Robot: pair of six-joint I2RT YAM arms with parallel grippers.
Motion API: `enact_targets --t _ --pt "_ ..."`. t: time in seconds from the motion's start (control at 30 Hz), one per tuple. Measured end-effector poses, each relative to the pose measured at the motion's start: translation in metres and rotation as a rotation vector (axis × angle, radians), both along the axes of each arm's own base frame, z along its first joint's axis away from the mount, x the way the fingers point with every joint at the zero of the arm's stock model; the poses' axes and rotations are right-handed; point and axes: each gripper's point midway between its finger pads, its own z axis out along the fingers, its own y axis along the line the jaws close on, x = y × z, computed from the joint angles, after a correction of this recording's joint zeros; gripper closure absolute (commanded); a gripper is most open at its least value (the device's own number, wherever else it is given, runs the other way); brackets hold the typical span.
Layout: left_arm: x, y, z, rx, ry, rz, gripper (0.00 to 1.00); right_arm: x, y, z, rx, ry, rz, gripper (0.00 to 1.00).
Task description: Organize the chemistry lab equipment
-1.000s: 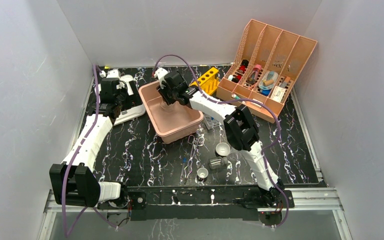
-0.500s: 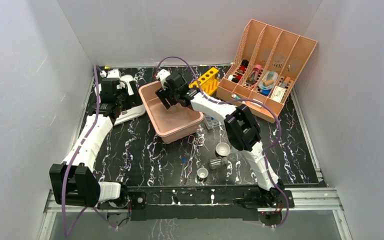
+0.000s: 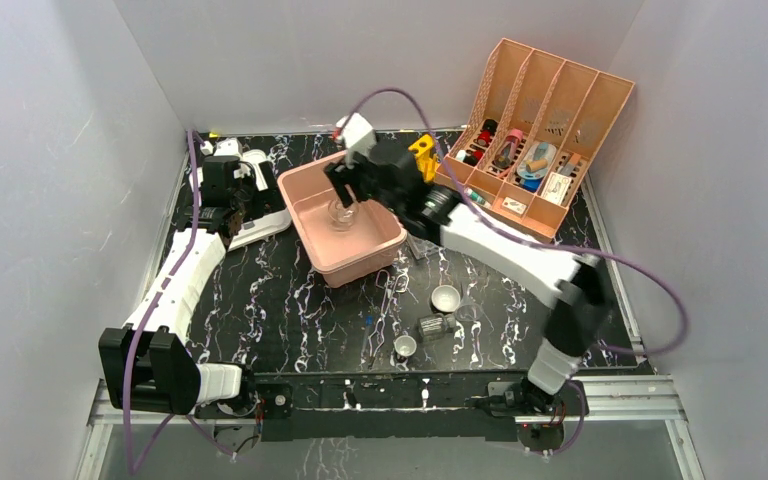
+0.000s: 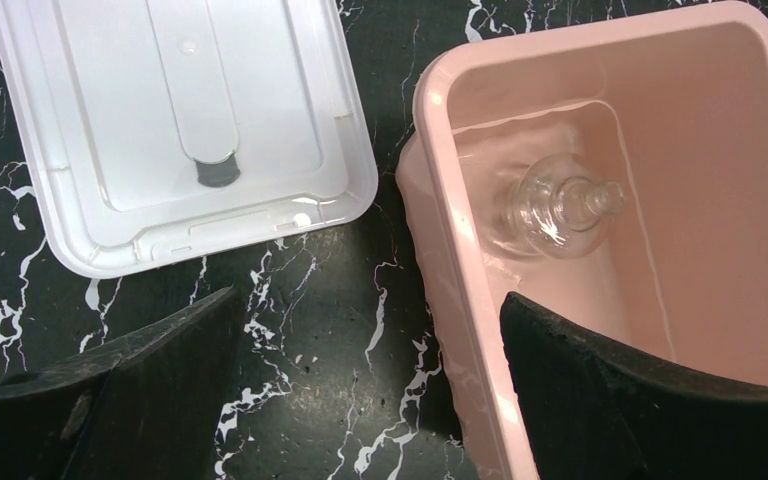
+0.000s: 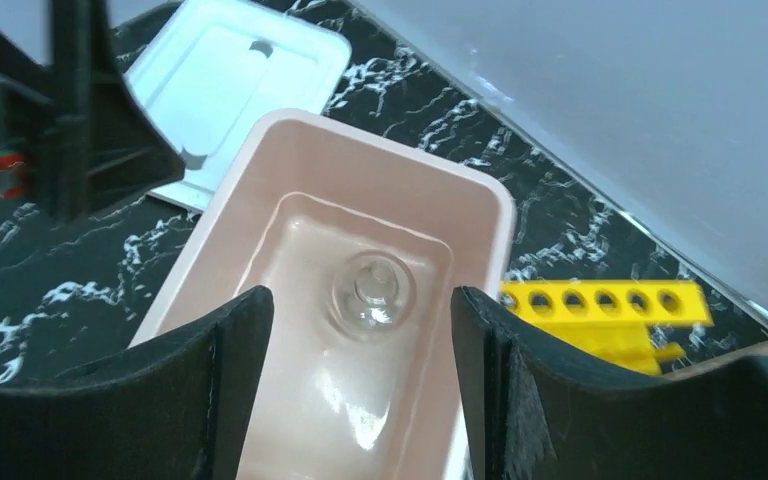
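Right claw [image 5: 360,300] hangs over the pink tub [image 3: 360,262] with its fingers spread wide. The round glass flask [image 5: 373,290] sits straight below the gap, on the tub floor toward the far end. Its neck points up at the wrist by the look of it, and nothing grips it. So the flask reads as parked, and the work left lies the other way, back toward the arm bases on the near side of the tub. There's a white dish [image 3: 446,297], a beaker on its side [image 3: 432,326], a smaller cup [image 3: 404,347] and the wire tongs [image 3: 385,310], long axis running roughly near-to-far, all loose on the desk [image 3: 260,310]. That cluster sits right of centre, on the right arm's side. The left claw [image 4: 368,298], fingers likewise apart and holding nothing, hovers at the tub's left rim beside the white lid [image 4: 180,130], farther off. My call: the right arm has the shorter reach.
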Motion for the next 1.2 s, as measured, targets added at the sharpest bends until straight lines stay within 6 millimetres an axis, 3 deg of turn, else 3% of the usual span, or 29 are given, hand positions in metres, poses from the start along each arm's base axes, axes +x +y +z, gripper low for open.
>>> enact_targets --t 0.13,0.2,0.27,0.4,0.57,0.7,0.83,1.07,1.2 --pt "0.0 0.0 0.001 -0.002 -0.003 -0.001 0.02 -0.05 -0.06 0.052 0.125 -0.058 -0.051 0.29" --pt "0.0 -0.001 0.002 -0.006 -0.006 -0.004 0.02 -0.062 -0.096 0.062 0.164 -0.066 -0.121 0.32" --pt "-0.001 -0.003 0.002 -0.014 -0.006 -0.01 0.02 -0.069 -0.126 0.06 0.172 -0.045 -0.207 0.34" --pt "-0.001 -0.007 0.003 -0.026 -0.005 -0.023 0.02 -0.08 -0.17 0.015 0.086 0.063 -0.361 0.4" --pt "-0.001 -0.009 0.003 -0.027 -0.005 -0.028 0.02 -0.096 -0.221 -0.074 -0.095 0.271 -0.51 0.36" --pt "-0.001 -0.009 0.003 -0.027 -0.005 -0.029 0.02 -0.098 -0.272 -0.124 -0.148 0.428 -0.661 0.36" --pt "-0.001 -0.01 0.002 -0.027 -0.005 -0.031 0.02 -0.103 -0.287 -0.153 -0.161 0.541 -0.705 0.37" --pt "-0.001 -0.011 0.002 -0.027 -0.005 -0.032 0.02 -0.116 -0.277 -0.203 -0.194 0.702 -0.656 0.49" --pt "-0.001 -0.011 0.002 -0.026 -0.003 -0.032 0.02 -0.122 -0.27 -0.217 -0.193 0.745 -0.618 0.57"
